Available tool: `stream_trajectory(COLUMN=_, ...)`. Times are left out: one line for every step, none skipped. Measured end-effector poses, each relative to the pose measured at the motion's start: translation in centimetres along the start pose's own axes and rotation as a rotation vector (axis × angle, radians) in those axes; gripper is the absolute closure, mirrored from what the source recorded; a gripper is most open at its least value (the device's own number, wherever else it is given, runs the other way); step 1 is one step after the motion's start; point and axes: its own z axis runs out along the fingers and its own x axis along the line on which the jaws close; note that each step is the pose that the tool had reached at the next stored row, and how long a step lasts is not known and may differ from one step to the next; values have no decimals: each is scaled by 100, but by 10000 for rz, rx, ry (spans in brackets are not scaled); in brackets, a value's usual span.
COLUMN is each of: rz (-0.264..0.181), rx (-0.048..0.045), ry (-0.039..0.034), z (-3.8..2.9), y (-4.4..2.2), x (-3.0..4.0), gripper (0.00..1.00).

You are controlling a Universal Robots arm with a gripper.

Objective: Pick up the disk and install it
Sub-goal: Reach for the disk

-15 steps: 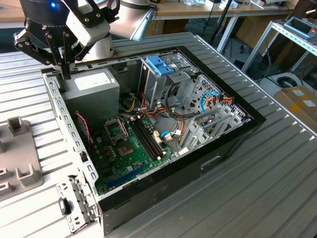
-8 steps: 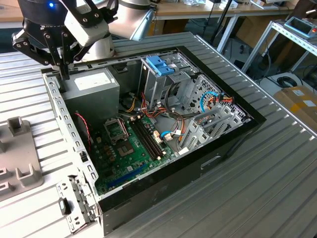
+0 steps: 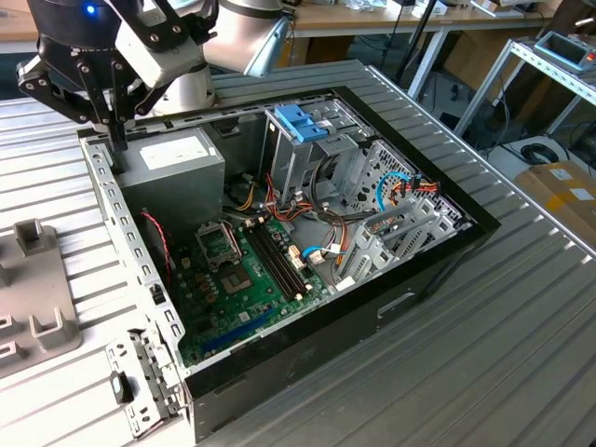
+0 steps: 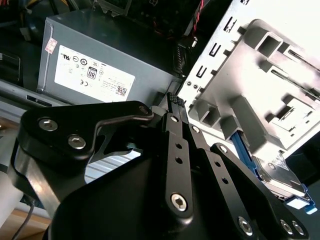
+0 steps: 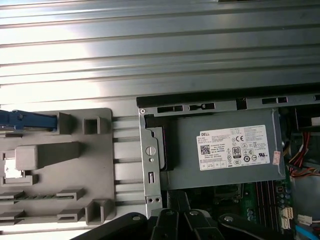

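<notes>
The disk is a flat grey-metal drive with a light-blue rail along its side. It stands in a slot of the grey holder block beside the computer case. In the first wrist view its blue rail shows at the edge of the holder block. My gripper hangs over the case's corner by the power-supply box, apart from the disk. In the second wrist view my gripper is shut, its black fingers pressed together with nothing between them.
The open computer case lies on a ribbed metal table. Inside are the motherboard, cables, and a silver drive cage with a chunky blue latch. The grey holder block sits at the exterior view's left.
</notes>
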Motion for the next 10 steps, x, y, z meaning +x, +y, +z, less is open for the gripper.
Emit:
stream_trajectory(rz=0, rx=0, ry=0, z=0, y=0, x=3, gripper=90)
stream_trajectory(rz=0, rx=0, ry=0, z=0, y=-1, x=9, gripper=90)
stream_trajectory(rz=0, rx=0, ry=0, z=0, y=-1, x=14, gripper=90)
stream_trajectory(rz=0, rx=0, ry=0, z=0, y=-1, x=18, gripper=90)
stream_trajectory(rz=0, rx=0, ry=-1, z=0, y=-2, x=24, gripper=90)
stream_trajectory(rz=1, rx=0, ry=0, z=-1, y=-2, x=28, gripper=90)
stream_trajectory(rz=1, rx=0, ry=0, z=-1, y=-3, x=35, gripper=90)
stream_trajectory(rz=0, rx=0, ry=0, z=-1, y=-3, x=38, gripper=90)
stream_trajectory(rz=0, rx=0, ry=0, z=-1, y=-3, x=43, gripper=90)
stream_trajectory(rz=0, rx=0, ry=0, z=-1, y=-4, x=48, gripper=90)
